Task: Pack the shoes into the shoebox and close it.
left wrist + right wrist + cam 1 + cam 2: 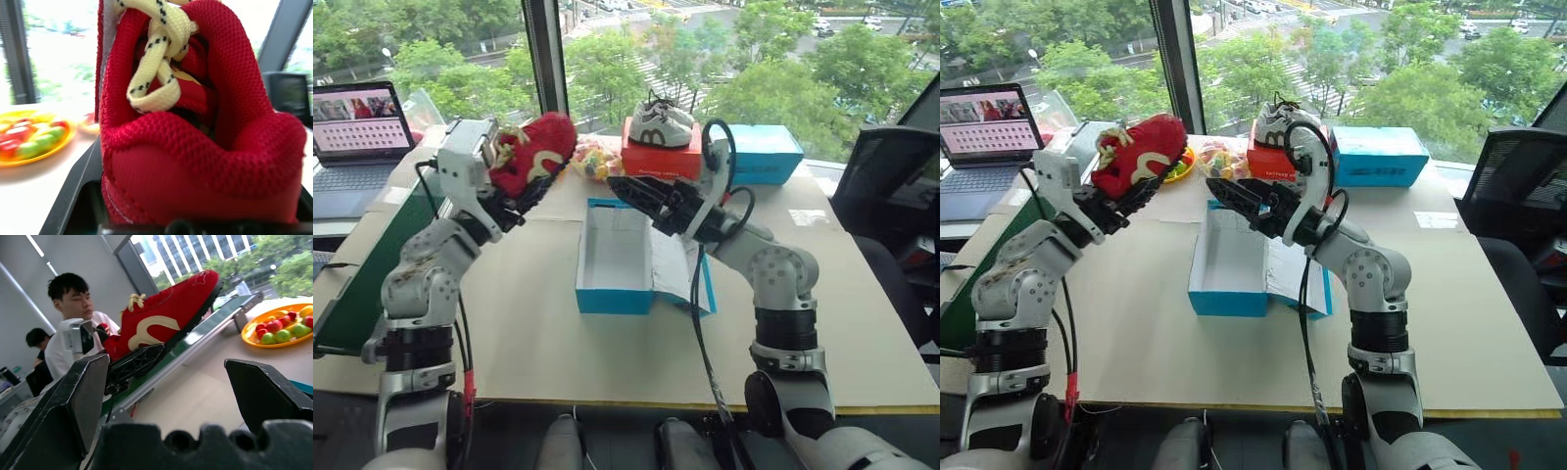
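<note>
Far upper left of the left eye view: an open laptop [357,122] with a lit screen, a green-belted conveyor standing at the table's left edge below it. Left gripper [521,201] raised at upper left centre, fingers clamped on the heel end of one red shoe [530,152] — the shoe is held clear of the table [538,333], white curved marking facing the camera, cream laces [156,49] with black flecks tied at its top. Just right of the shoe, near the table's far edge, an orange plate of toy fruit [595,162], red and green pieces on it. Centre of frame: the bright-blue shoebox [612,294] lies open on the table, white interior bare, its lid [683,269] folded out flat to the right. Right gripper [628,191] hovers over the box's far end, pointing toward the shoe, jaws spread wide with nothing between them; in the right wrist view the two black fingers [73,401] stand well apart, the gripped shoe beyond them, and two people [73,323] seated in the background. Behind the box, upper centre: a red shoebox [661,162] with a white-and-grey sneaker [661,125] on top; touching its right side, a second blue box [762,154]. Far right edge — a black mesh office chair [891,196] beside the table.
</note>
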You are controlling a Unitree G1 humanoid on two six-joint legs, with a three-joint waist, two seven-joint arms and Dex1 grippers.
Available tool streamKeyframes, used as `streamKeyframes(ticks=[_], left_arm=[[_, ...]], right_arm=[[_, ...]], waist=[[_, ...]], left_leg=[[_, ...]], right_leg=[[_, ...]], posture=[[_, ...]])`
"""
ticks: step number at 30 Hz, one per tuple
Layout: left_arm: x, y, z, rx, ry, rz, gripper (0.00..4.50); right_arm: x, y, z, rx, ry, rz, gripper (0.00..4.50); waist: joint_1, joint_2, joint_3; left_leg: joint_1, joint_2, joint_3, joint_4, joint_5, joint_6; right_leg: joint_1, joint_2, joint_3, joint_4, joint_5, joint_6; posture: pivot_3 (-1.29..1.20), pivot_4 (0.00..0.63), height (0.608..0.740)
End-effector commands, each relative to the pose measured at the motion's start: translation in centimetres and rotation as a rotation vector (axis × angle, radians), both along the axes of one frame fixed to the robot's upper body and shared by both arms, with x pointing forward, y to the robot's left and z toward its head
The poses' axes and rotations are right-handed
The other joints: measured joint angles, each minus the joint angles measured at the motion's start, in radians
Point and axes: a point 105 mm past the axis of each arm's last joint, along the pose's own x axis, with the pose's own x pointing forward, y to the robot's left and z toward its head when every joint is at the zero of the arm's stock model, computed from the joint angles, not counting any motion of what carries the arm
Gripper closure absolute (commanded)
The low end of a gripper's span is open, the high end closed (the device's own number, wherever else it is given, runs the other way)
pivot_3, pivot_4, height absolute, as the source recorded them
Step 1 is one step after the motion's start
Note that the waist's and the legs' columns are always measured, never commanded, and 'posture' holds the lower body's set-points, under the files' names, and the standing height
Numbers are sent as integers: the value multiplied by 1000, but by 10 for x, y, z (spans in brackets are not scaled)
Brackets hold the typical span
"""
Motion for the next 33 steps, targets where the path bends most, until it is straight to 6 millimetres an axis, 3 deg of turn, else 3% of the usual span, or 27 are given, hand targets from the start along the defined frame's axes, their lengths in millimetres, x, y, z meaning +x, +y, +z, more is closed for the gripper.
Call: streamKeyframes(ticks=[1,7,12,15,25,27,28,30,33], left_arm=[[-23,-50,34,-61,-99,-193,1990],[-27,-65,27,-72,-63,-254,1990],[-27,-70,20,-63,-45,-269,1990],[-26,-71,20,-75,-44,-266,1992],[-26,-73,17,-79,-45,-250,1992],[-26,-69,17,-91,-46,-236,1053],[-26,-65,17,-102,-41,-233,844],[-30,-58,15,-84,-43,-234,10],[-30,-40,0,28,-24,-206,0]], right_arm=[[3,-3,21,-14,-74,-34,0],[14,-17,27,20,-58,-88,0],[10,-25,44,128,-61,-72,0],[6,-22,46,145,-59,-53,726],[-3,-12,50,165,-53,-5,3956],[-2,-12,51,162,-51,-14,4238],[0,-13,52,158,-51,-26,4256],[4,-15,55,139,-59,-59,4277],[11,-21,63,102,-85,-119,4283]], waist=[[0,0,0],[-6,1,0],[-7,1,1],[-6,1,1],[-7,1,1],[-7,1,1],[-7,1,1],[-10,1,1],[-18,2,1]], left_leg=[[0,0,0,0,0,0],[0,-1,-2,0,0,0],[0,-1,-2,0,0,1],[0,-1,-2,0,0,1],[0,-1,-2,0,0,1],[0,-1,-2,0,0,1],[0,-1,-2,0,0,1],[0,-1,-2,0,0,1],[0,-1,-2,0,0,1]], right_leg=[[0,0,0,0,0,0],[1,1,1,0,0,1],[1,0,1,-1,0,1],[1,0,1,-1,0,1],[1,1,1,-1,0,1],[1,1,1,-1,0,1],[1,1,1,-1,0,1],[1,1,1,-1,0,1],[1,1,1,-1,0,1]], posture=[[0,150,740],[0,150,740],[0,150,740],[0,150,740],[0,150,740],[0,150,740],[0,150,740],[0,150,740],[0,150,740]])
